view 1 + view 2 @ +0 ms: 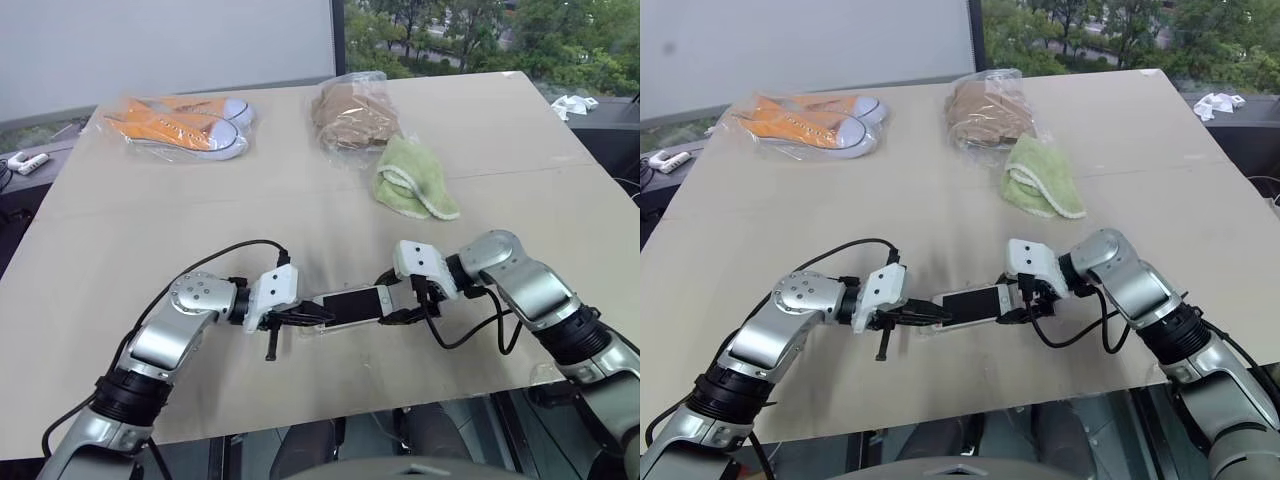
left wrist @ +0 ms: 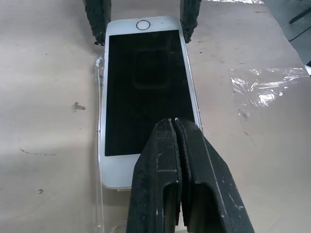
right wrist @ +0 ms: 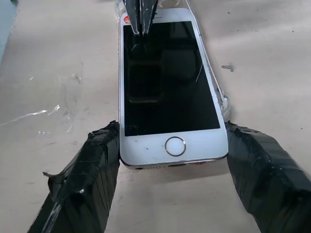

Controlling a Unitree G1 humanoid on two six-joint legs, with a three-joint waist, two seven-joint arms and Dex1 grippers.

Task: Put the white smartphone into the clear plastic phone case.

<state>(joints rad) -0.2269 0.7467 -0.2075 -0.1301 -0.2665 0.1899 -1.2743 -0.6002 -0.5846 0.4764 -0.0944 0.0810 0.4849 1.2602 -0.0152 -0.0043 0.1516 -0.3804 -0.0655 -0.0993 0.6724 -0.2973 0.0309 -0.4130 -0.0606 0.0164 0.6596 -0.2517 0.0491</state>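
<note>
White smartphone (image 3: 170,92) gripped at its sides by right gripper (image 3: 170,167)

White smartphone (image 3: 170,87) lying flat, screen up, black screen, white bezel, round home button at end pointing to 3 o'clock in head views. Sitting near table's front edge, long axis running 9 to 3 o'clock. Clear plastic phone case (image 2: 98,121) lying under it, thin transparent rim showing along long sides and beyond 9 o'clock end; phone resting partly in it.
</note>
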